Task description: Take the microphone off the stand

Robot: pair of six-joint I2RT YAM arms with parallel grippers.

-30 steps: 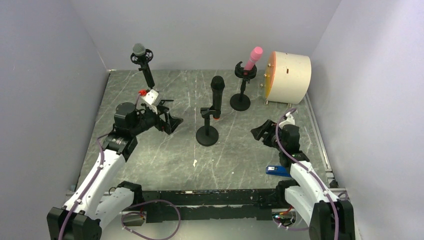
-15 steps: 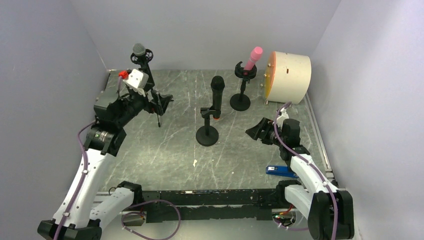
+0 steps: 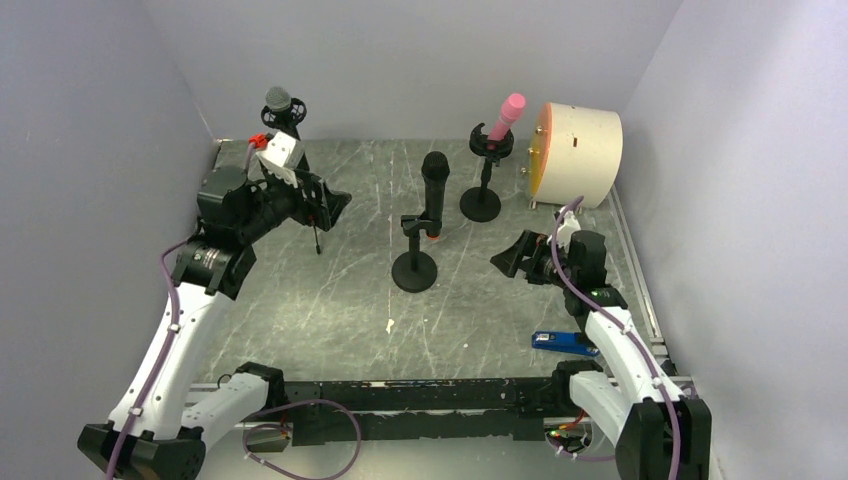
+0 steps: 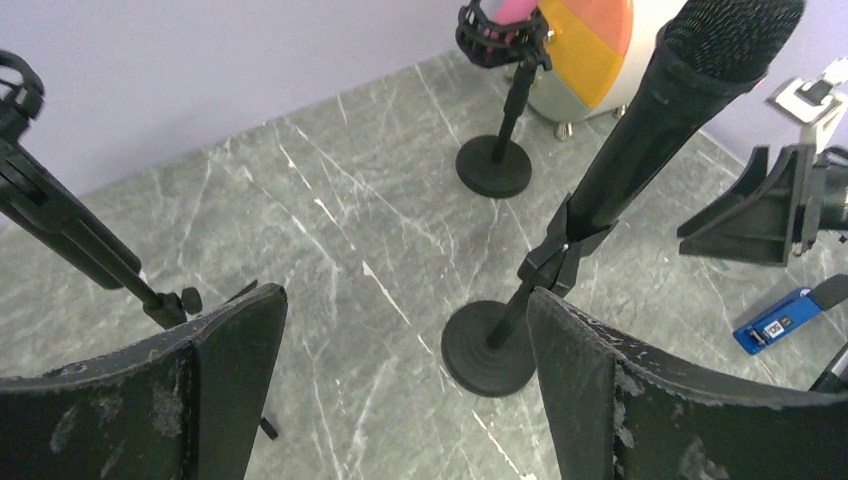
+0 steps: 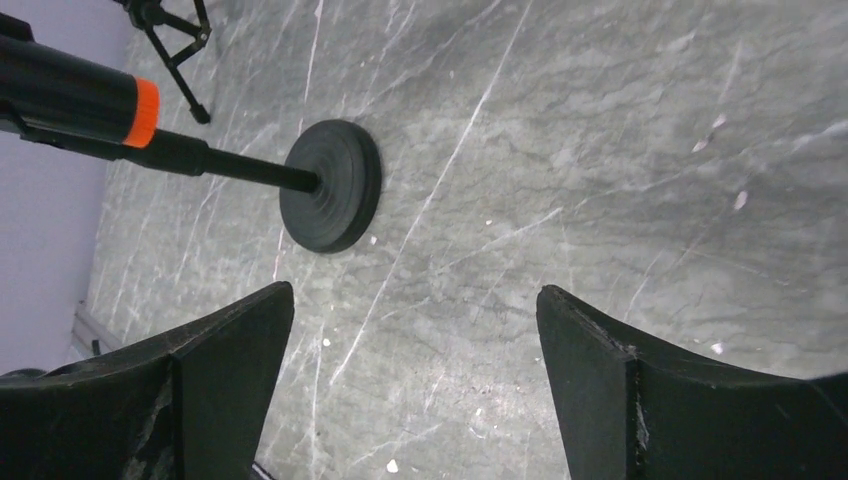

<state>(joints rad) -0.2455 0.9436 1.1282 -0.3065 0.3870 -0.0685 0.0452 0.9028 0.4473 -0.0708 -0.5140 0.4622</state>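
Three microphones stand in stands. A black microphone [image 3: 434,180] with an orange ring sits upright in a round-base stand [image 3: 414,270] mid-table. A grey-headed microphone [image 3: 278,98] is on a tripod stand at the back left, and a pink microphone [image 3: 509,110] on a stand at the back. My left gripper [image 3: 330,205] hangs open by the tripod stand, facing the black microphone [image 4: 680,110] with nothing between its fingers. My right gripper [image 3: 510,262] is open, low and to the right of the round base [image 5: 332,185], also holding nothing.
A white drum [image 3: 580,140] with an orange face lies at the back right. A small blue object [image 3: 560,342] lies near the right arm's base. Grey walls close in the left, back and right sides. The tripod's legs [image 4: 60,220] stand close to my left fingers.
My left arm has risen and drawn back to the left, beside the tripod stand. My right gripper has opened wider and risen a little.
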